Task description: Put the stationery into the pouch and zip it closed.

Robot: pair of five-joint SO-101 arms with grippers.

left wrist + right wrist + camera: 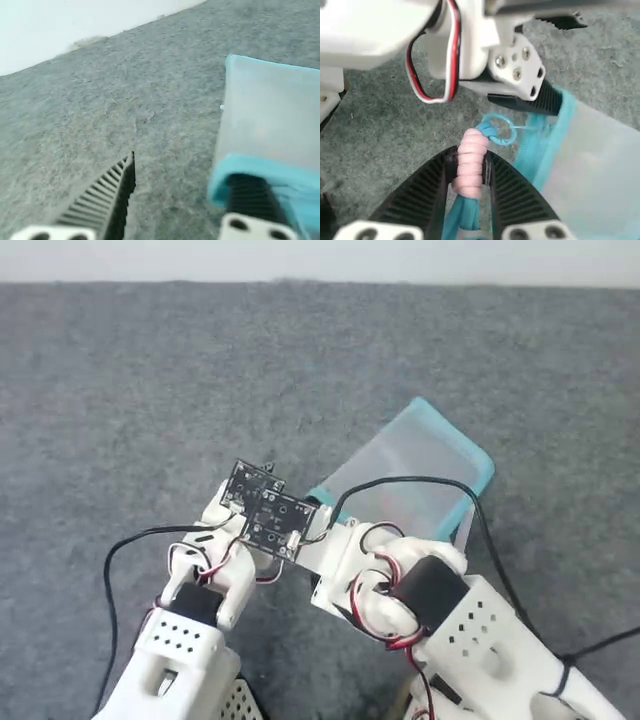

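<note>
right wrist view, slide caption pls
Right end effector pinches the pink zip pull of the teal-edged pouch, with the left end effector at its edge.

Grey felt tabletop (120, 360) (matted, fibrous) meets a white wall (300, 258).

Grey felt tabletop (150, 370), pale wall (300, 260) behind

The worktop (150, 370) is covered in grey, felt-like matting up to a pale wall (320, 258) at its far edge, and a translucent pouch (425, 452) with turquoise trim is partly raised off it.
</note>
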